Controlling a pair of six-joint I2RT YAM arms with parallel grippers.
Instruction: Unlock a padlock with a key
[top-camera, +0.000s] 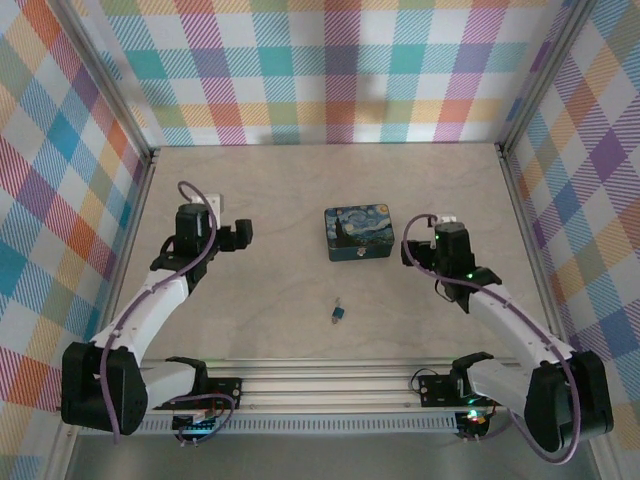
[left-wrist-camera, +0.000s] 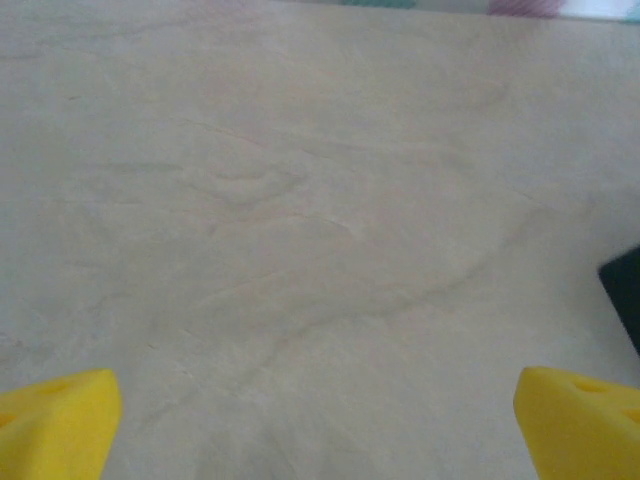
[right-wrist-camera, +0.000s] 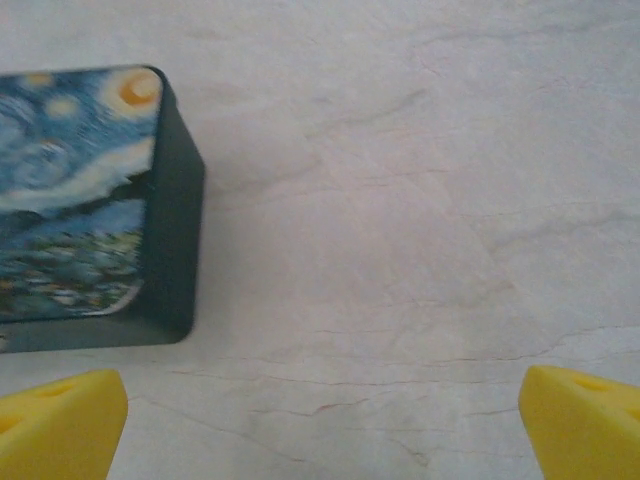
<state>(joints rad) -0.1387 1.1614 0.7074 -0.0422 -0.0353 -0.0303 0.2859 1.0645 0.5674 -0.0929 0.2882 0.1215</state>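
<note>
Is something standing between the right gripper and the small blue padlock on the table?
Nothing visible does. The padlock lies on bare table, closer to the near edge than the open right gripper. The painted box sits beside that gripper, off the straight way to the padlock.

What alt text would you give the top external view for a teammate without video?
A blue padlock lies on the marble-patterned table, on the near side of a night-sky painted box. The left gripper sits well left of the box, the right gripper just beside its right side; both are empty.
</note>
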